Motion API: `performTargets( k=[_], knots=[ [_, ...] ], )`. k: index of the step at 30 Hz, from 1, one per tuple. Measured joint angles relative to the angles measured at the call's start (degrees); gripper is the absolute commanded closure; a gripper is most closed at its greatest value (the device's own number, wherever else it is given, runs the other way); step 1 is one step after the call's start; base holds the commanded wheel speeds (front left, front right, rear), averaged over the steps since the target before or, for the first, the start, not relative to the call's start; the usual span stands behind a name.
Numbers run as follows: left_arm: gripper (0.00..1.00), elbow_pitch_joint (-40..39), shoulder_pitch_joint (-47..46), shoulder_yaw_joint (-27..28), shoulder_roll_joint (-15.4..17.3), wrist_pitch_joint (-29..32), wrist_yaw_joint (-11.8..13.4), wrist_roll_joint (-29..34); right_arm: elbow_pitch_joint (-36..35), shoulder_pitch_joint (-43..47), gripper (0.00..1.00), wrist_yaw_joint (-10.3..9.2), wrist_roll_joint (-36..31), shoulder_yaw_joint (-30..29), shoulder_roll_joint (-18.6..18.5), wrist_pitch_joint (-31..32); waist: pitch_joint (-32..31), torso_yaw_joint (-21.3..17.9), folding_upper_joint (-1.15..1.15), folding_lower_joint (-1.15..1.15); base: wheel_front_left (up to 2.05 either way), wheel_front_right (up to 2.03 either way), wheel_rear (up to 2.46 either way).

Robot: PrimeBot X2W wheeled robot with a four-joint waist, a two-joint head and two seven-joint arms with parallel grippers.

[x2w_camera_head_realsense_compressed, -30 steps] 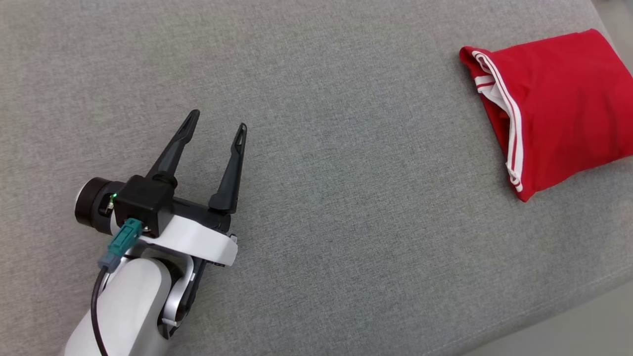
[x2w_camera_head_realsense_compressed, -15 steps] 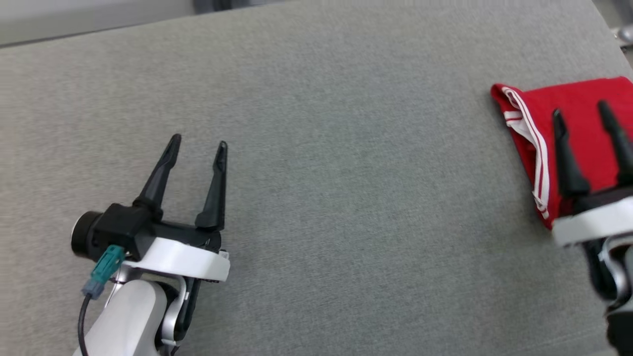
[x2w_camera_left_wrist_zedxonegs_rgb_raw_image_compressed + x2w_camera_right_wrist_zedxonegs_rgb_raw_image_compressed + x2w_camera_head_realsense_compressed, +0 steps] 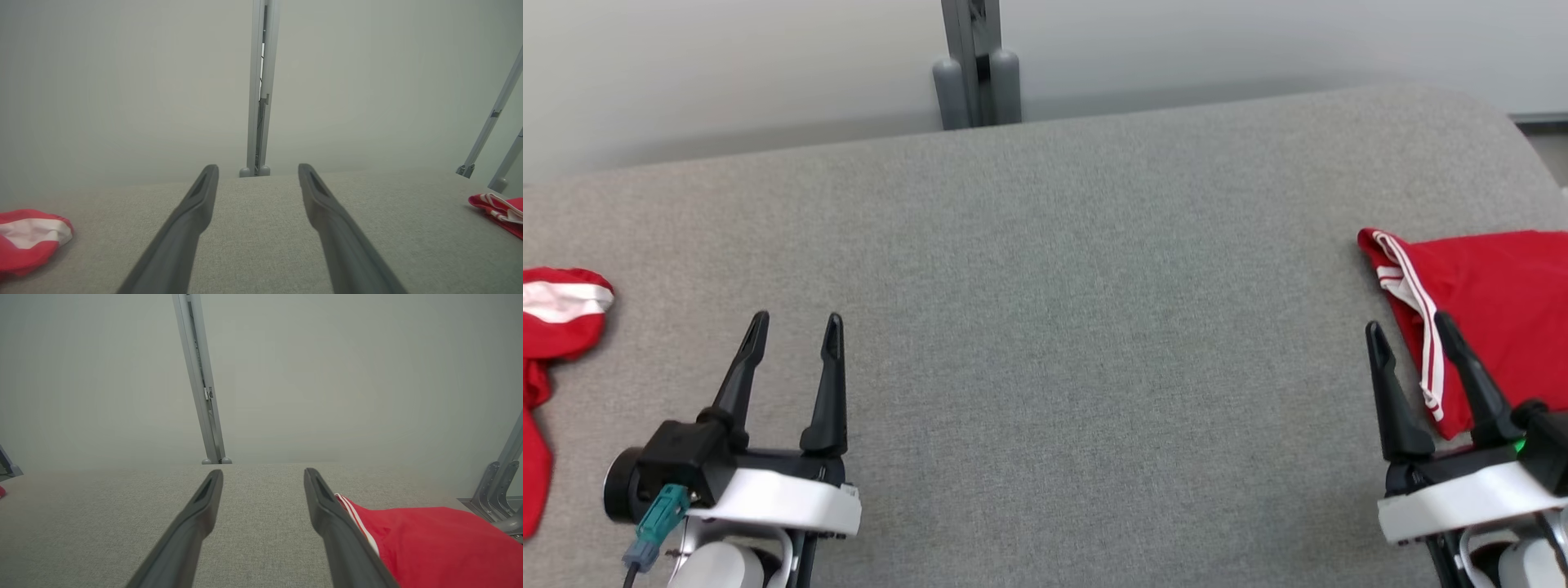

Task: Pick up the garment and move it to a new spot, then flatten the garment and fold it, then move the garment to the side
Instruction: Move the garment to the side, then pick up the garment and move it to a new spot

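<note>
- The grey fabric-covered table (image 3: 1045, 343) spans the head view, with a pale wall (image 3: 727, 65) behind its far edge.
- The folded red garment (image 3: 1503, 302) lies flat at the table's right end, its white-striped edge turned toward the middle.
- A crumpled red garment (image 3: 551, 327) with a white band lies at the table's left edge.
- The right gripper (image 3: 1406, 322) is at the lower right, jaws wide and empty. One finger overlaps the folded red garment's striped edge, and I cannot tell whether it touches.
- The left gripper (image 3: 796, 317) is at the lower left over bare table, jaws wide and empty, near the crumpled red garment but apart from it.
- A grey post (image 3: 972, 57) stands behind the table's middle.
</note>
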Motion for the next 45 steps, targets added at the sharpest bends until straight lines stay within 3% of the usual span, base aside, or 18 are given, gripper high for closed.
performTargets(
  k=[18,45],
  knots=[
    [0.0,-2.7,12.6,1.1,2.5,2.7,4.2,-1.3,-3.9,8.7,0.0,0.0,-2.3,-2.7,2.3,5.0,-9.6,1.6,0.0,0.0,0.0,0.0,0.0],
    [0.0,-4.0,13.2,0.4,3.1,4.7,6.1,-1.5,-4.6,10.0,0.0,0.0,-2.2,-3.0,3.6,6.5,-10.6,2.3,0.0,0.0,0.0,0.0,0.0]
  ],
)
